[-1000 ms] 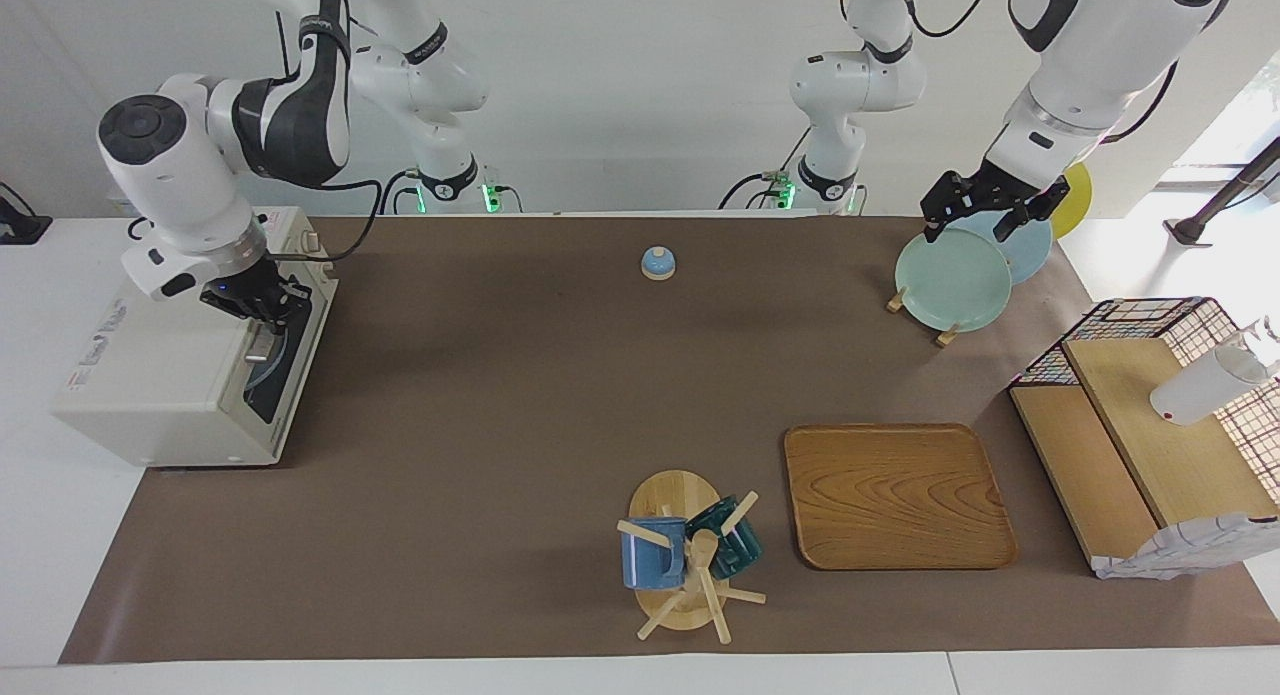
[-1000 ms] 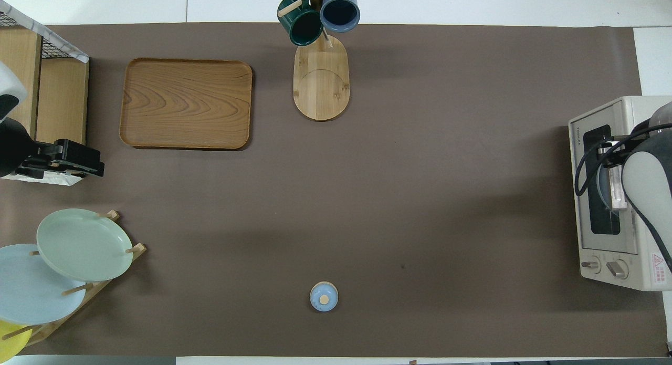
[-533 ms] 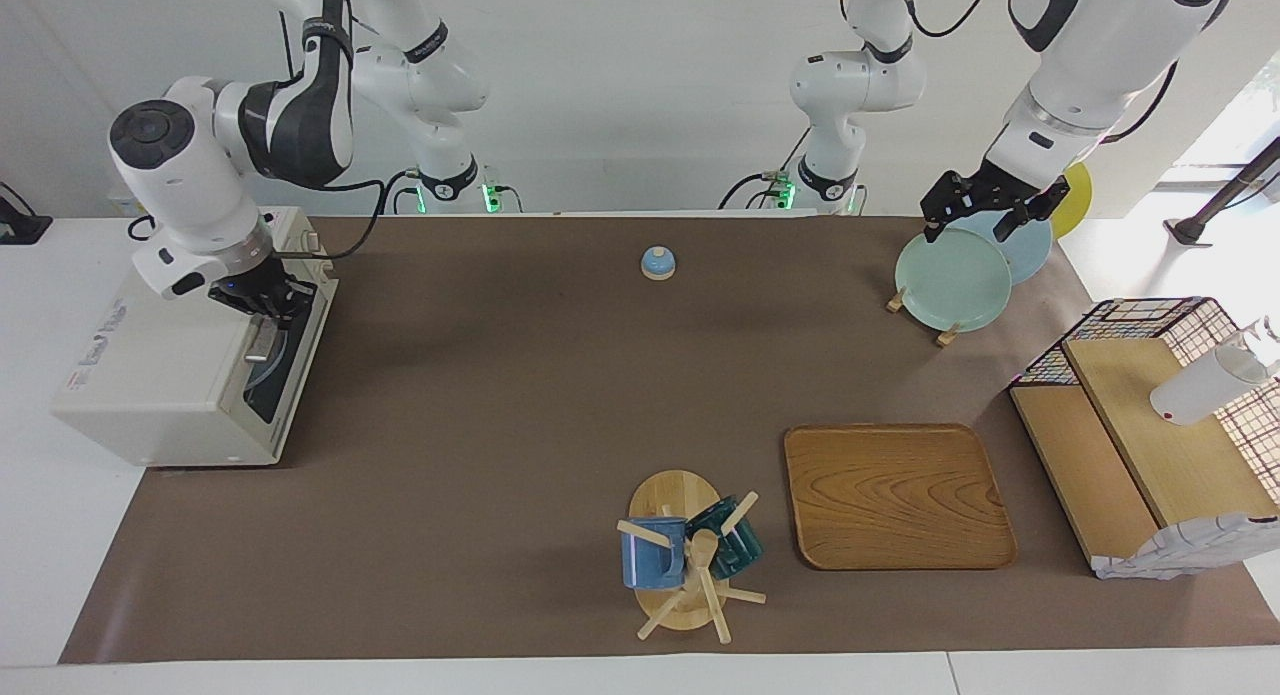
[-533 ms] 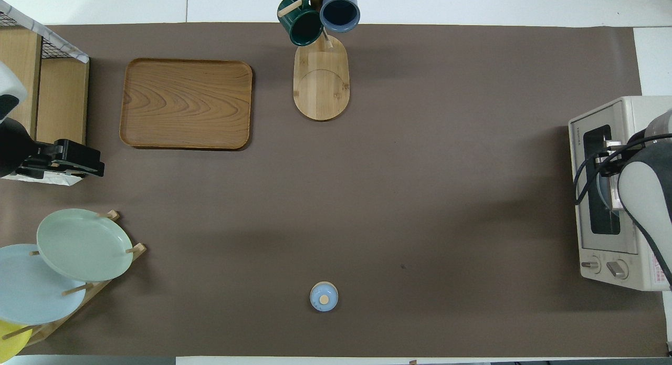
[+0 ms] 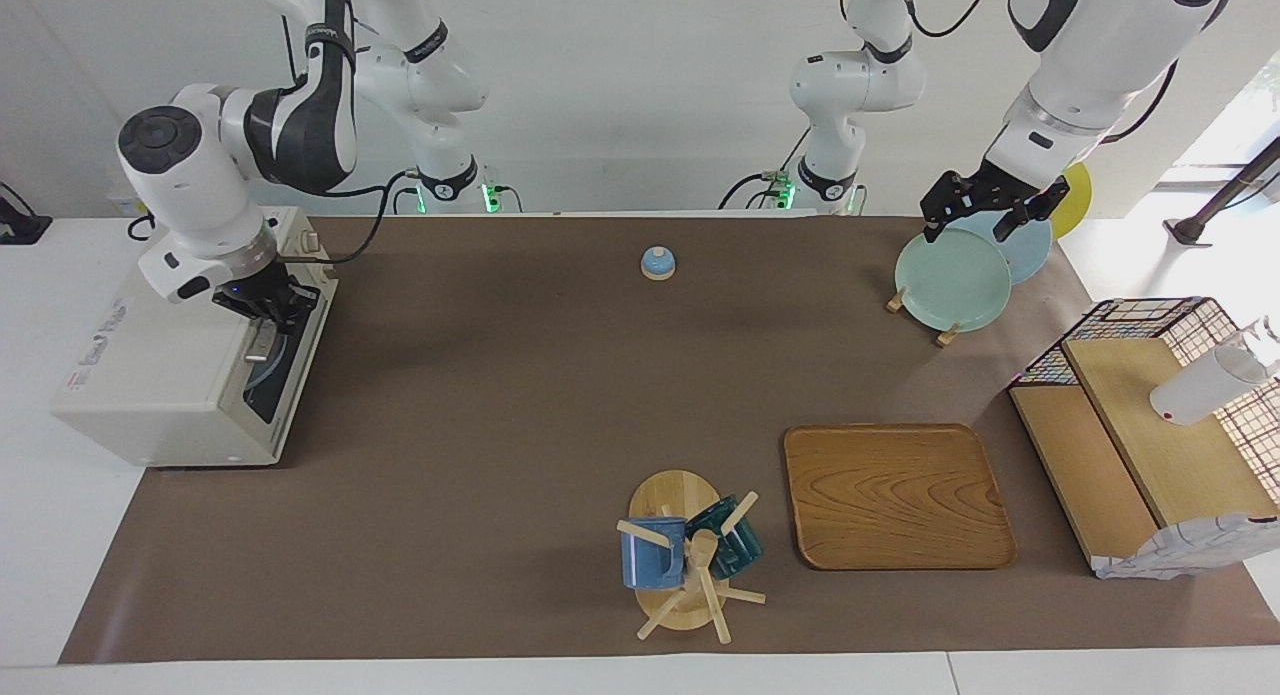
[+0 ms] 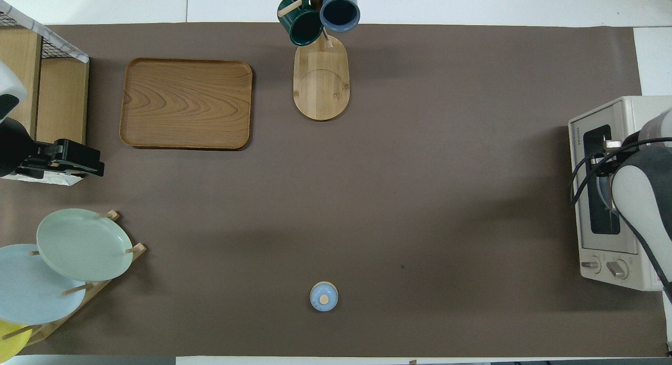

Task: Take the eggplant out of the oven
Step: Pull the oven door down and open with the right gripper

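Observation:
The off-white oven (image 5: 150, 375) stands at the right arm's end of the table, its dark glass door shut; it also shows in the overhead view (image 6: 577, 212). The eggplant is hidden. My right gripper (image 5: 268, 308) is at the top of the oven's door, at the silver bar handle (image 5: 258, 353); the arm covers it in the overhead view (image 6: 604, 163). My left gripper (image 5: 985, 215) (image 6: 63, 160) waits, open and empty, in the air over the plate rack.
Green and blue plates (image 5: 950, 280) stand in a wooden rack at the left arm's end. A small blue bell (image 5: 658, 263) sits mid-table near the robots. A wooden tray (image 5: 898, 495), a mug tree (image 5: 685, 555) and a wire-and-wood shelf (image 5: 1150, 425) lie farther out.
My right arm has shifted a little toward the robots along the oven's door. The door stays shut. The left arm has not moved.

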Available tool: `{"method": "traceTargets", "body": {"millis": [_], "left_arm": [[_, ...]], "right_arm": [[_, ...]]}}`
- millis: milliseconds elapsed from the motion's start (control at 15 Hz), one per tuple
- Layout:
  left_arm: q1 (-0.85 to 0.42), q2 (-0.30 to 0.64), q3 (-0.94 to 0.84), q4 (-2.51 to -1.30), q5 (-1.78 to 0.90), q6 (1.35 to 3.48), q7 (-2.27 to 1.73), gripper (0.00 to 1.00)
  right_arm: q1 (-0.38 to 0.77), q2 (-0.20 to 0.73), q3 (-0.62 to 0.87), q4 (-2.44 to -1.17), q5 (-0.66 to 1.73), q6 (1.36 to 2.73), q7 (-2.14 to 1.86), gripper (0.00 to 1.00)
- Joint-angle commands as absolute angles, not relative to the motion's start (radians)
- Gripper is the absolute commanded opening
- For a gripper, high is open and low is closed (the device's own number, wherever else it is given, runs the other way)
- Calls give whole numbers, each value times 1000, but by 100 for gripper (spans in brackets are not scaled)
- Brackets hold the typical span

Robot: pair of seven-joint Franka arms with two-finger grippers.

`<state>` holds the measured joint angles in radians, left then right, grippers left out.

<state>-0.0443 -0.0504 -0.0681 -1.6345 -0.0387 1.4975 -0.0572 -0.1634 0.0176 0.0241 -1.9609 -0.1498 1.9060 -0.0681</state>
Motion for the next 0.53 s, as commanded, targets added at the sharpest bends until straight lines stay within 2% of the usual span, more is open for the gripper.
{"method": "traceTargets", "body": {"millis": [0, 200, 467], "left_arm": [[-40, -66, -66, -1649, -48, 1500, -51, 100], [-40, -66, -66, -1649, -48, 1500, -51, 100], [-40, -66, -66, -1649, -48, 1500, -51, 100]], "right_arm": [[-160, 3, 35, -1922, -147, 1863, -78, 0], [-156, 17, 35, -1864, -163, 1802, -77, 0], [-172, 3, 28, -1900, -164, 1819, -80, 0]]}}
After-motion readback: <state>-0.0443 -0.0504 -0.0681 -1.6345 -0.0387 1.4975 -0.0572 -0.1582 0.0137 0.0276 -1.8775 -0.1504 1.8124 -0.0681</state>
